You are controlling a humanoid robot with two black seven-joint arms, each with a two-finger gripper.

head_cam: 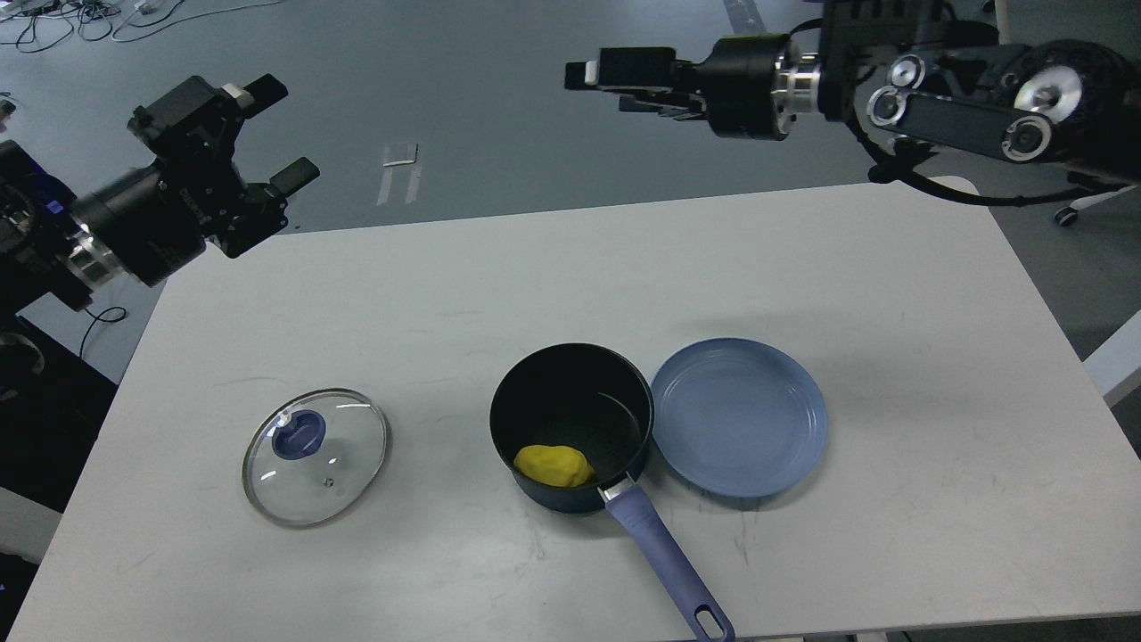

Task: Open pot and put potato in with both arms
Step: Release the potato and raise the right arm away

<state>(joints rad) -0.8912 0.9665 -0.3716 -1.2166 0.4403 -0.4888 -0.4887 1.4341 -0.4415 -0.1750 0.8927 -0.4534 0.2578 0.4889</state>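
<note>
Sitting open on the white counter (802,267), near its front edge: the pot (571,426), black inside, with its purple-blue handle (664,557) running toward the near right corner. Lying inside the pot, against the near wall by the handle root: the yellow potato (554,465). Resting flat on the counter well to the left of the pot, knob up: the glass lid (316,456). Touching or just beside the pot's right rim: the blue plate (738,416), holding nothing. Hovering above the counter's far left corner, away from everything: the left hand (272,134), fingers spread wide, gripping nothing. Hanging beyond the far edge, pointing left: the right hand (615,80), seen side-on and dark, whether open or pressed together not clear enough to tell.
</note>
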